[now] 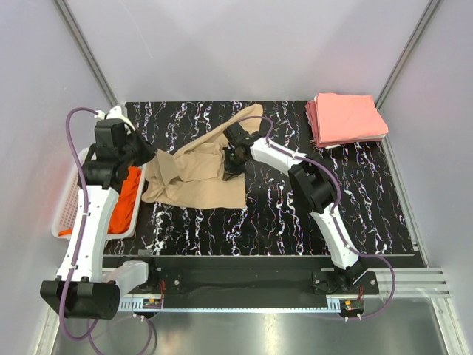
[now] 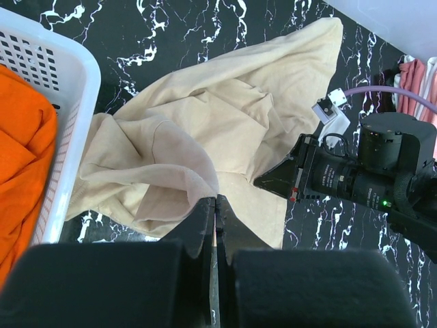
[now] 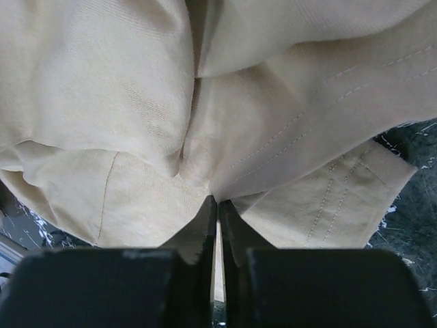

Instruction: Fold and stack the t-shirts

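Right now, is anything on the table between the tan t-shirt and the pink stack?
Nothing loose. The table between the tan t-shirt and the pink stack shows only marble. Just the right arm crosses that stretch, its right gripper shut on the shirt's edge on that side.

Fixed camera, above and behind my bases, looks down on the whole tabletop (image 1: 259, 222). My left wrist camera looks down past my left gripper (image 2: 216, 199) from some height. My right wrist camera sits close against the tan t-shirt (image 3: 123, 89). All three views share that shirt.
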### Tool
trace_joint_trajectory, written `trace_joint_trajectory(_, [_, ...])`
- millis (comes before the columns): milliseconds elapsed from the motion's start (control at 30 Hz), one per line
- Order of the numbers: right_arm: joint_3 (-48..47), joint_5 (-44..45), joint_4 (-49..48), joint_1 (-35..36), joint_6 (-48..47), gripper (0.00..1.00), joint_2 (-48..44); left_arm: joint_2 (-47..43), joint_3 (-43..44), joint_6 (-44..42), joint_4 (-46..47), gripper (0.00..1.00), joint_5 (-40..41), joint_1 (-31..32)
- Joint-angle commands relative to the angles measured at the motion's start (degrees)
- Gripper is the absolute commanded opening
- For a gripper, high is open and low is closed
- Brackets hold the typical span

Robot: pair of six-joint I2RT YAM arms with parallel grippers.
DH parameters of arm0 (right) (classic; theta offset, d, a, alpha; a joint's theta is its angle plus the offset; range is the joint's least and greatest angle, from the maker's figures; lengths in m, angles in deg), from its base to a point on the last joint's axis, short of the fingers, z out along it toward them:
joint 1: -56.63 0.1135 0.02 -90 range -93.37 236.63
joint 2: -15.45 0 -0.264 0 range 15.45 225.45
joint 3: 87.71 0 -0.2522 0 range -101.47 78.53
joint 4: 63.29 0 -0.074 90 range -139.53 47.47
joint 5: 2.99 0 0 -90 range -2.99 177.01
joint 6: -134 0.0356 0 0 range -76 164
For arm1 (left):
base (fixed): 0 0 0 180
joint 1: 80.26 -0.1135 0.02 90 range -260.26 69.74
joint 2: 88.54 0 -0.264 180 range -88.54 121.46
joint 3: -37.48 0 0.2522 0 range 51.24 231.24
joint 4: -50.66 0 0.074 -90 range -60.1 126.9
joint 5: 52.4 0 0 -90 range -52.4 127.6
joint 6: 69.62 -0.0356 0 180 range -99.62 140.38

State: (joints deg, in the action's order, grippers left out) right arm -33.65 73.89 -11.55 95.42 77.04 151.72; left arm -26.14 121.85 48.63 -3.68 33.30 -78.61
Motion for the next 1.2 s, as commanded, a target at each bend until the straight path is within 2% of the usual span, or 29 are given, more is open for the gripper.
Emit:
trace_joint_trajectory(0, [-2.0, 0.4, 0.4, 0.6, -0.2, 0.05, -0.4, -1.4, -0.2, -1.0, 2.9, 0.00, -1.5, -0.5])
trace_joint_trajectory(67, [-1.9, 0.6, 0.7, 0.6, -0.3, 0.00, -1.5, -1.6, 0.3, -1.0, 2.8, 0.00, -1.8, -0.7])
trace_joint_trajectory(200, [-1.5, 2.8, 1.2, 0.2, -1.0, 0.00, -5.9, -2.0, 2.4, -0.7, 2.4, 0.00, -2.4, -0.8])
trace_joint_trajectory(400, [-1.2, 5.0, 3.7, -2.4, -1.9, 0.00, -18.0, -1.6, 10.2, 0.5, -0.2, 0.00, -2.5, -1.0])
trace_joint_trajectory(633, [-3.7, 9.9, 9.4, -5.8, -4.0, 0.00, -35.7, -0.8, 24.7, 3.2, -1.5, 0.00, -3.9, -1.1])
trace_joint_trajectory(967, [-5.5, 18.8, 9.5, -5.9, -11.8, 0.00, -60.0, -0.9, 49.0, 1.2, -1.2, 0.01, -6.7, -1.0])
trace_joint_trajectory(1167, [-2.3, 28.8, 10.3, -5.9, -12.9, 0.00, -77.0, -3.1, 58.5, 2.3, 1.8, 0.02, -6.5, -0.9])
